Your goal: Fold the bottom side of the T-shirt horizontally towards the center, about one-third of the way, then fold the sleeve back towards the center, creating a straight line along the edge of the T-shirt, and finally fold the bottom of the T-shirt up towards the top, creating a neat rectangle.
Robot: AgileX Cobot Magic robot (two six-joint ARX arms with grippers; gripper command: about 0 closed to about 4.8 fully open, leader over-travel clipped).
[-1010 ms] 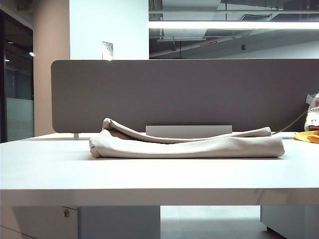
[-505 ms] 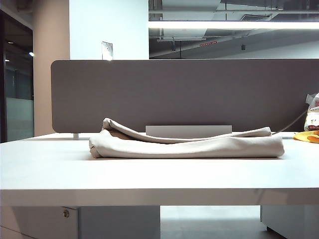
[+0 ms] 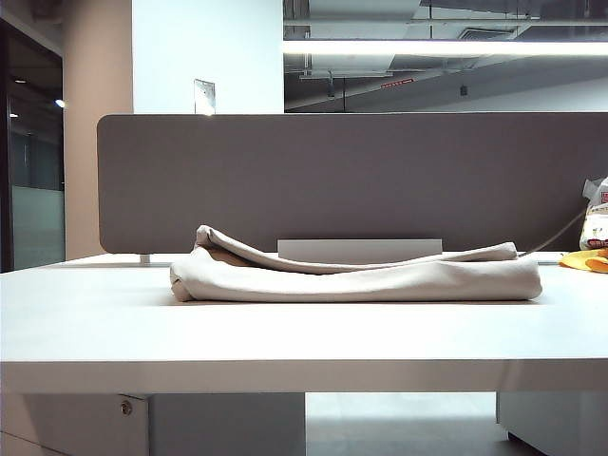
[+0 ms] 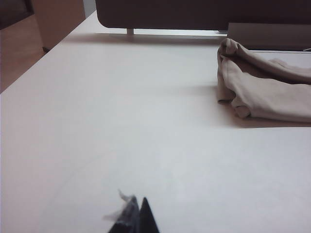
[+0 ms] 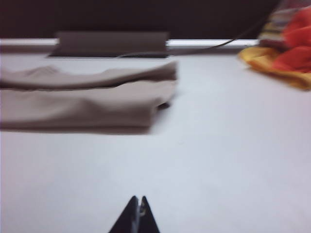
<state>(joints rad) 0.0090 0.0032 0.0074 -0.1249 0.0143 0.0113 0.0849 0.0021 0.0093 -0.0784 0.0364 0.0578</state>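
T-shirt (image 3: 356, 278): you see it folded flat, mid-surface (image 3: 285, 332).
Left end effector (image 4: 137, 213): closed, empty, parked clear.
Right end effector (image 5: 138, 209): closed, empty, clear too.

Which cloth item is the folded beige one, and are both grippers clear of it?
The T-shirt mid-table; the yellow-orange cloth sits at the right edge. Left gripper and right gripper are shut, apart from it.

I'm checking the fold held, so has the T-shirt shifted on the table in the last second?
No. In the exterior view the T-shirt lies folded below the gray partition exactly as before, its ends at the same spots. Neither gripper touches it.
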